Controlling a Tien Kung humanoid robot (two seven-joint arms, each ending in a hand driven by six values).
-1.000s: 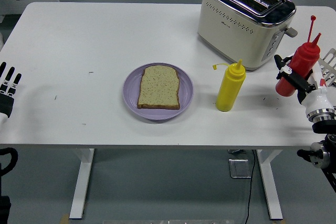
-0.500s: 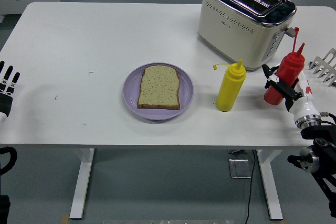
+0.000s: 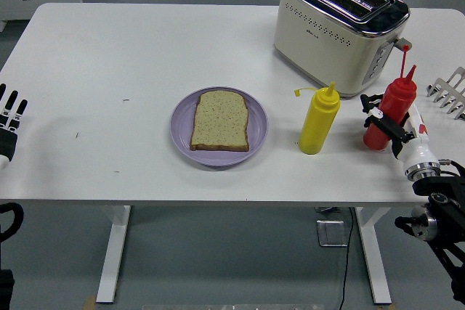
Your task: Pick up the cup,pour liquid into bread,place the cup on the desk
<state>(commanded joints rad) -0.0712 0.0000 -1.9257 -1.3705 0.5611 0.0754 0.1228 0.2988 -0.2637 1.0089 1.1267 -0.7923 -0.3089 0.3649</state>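
Currently the right robot hand (image 3: 396,125) is clamped around the lower body of the red bottle (image 3: 388,112), which sits at the right end of the bench (image 3: 131,56), just right of the yellow bottle (image 3: 319,119) and in front of the toaster (image 3: 340,27). No cup is visible; the red bottle is the only thing held, so treat it as the pouring vessel. It stands nearly upright, nozzle up, its cap sticking up on a strap. Whether its base touches the bench cannot be told.

The left robot hand (image 3: 10,123) rests at the left edge, fingers spread, holding nothing.

The target is the bench top; the bread (image 3: 220,120) is lying flat on the purple plate (image 3: 256,133) near mid-bench, well apart from the red bottle.

Notes for setting it down:
- You have the yellow bottle standing between hand and plate.
- Keep the bottle upright until the hand lets go; tilting risks drips on the bench.
- Your grip sits low on the body, so the top may sway. Move slowly.
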